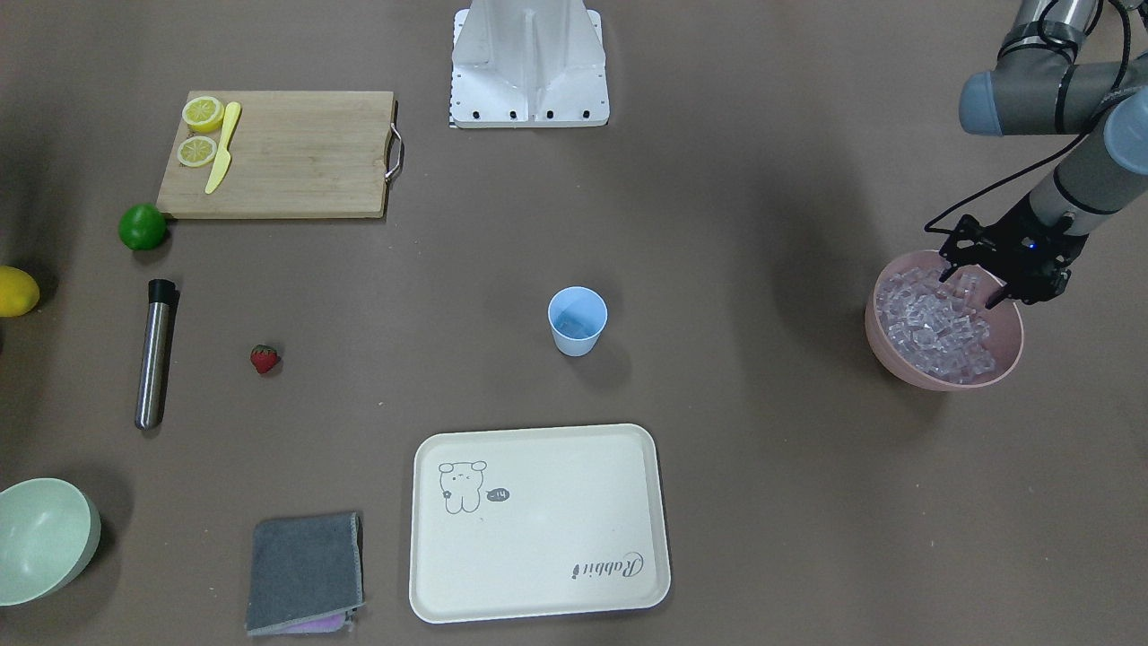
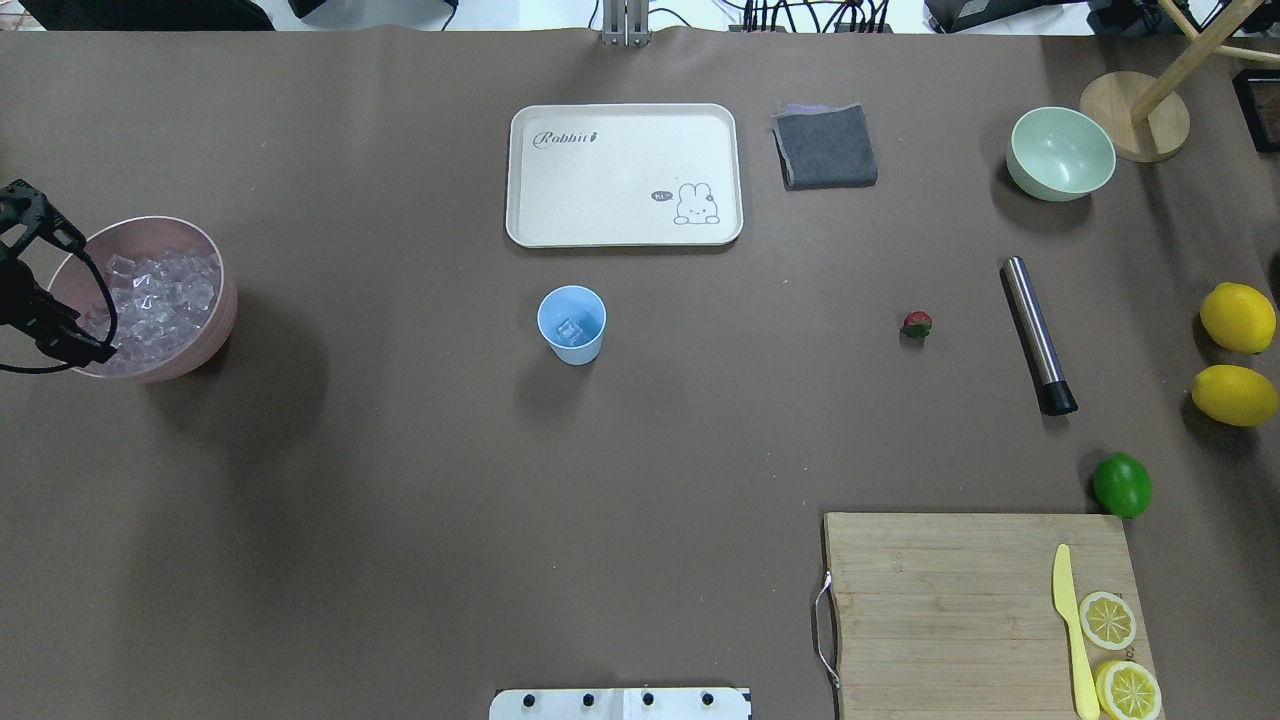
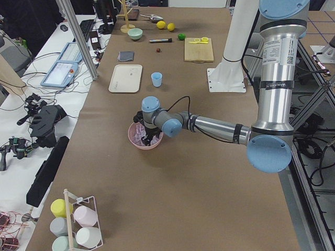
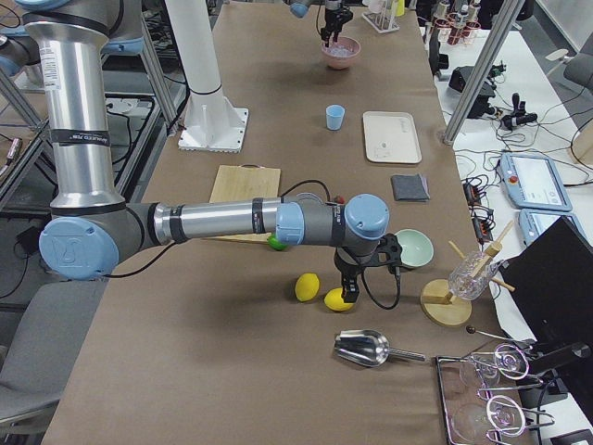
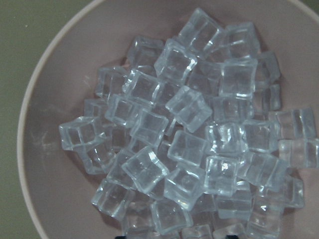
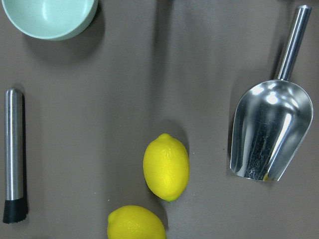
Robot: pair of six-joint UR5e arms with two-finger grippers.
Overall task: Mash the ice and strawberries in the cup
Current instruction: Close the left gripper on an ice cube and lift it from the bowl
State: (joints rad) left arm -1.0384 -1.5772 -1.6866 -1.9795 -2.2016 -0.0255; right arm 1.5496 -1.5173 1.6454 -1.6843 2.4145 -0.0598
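The ice (image 5: 184,134) lies heaped in the pink bowl (image 1: 888,345), and the left hand (image 1: 969,286) hangs right over that heap with its jaws spread wide and nothing between them, a stance that I judge suits going down for a cube. The bowl stands at the left end of the worktop (image 2: 400,480), well apart from the cup (image 2: 571,322). The cup sits upright near the middle, near the cream tray (image 2: 620,170), mouth up so that things can be dropped in; one clear cube seems to lie on its bottom. The strawberry (image 2: 917,324) lies on the bare worktop to the right, between the cup and the steel muddler (image 2: 1036,333), not yet in the cup. The right hand (image 4: 347,295) hovers over the lemons (image 6: 166,167) beyond the muddler; its jaws are wide open
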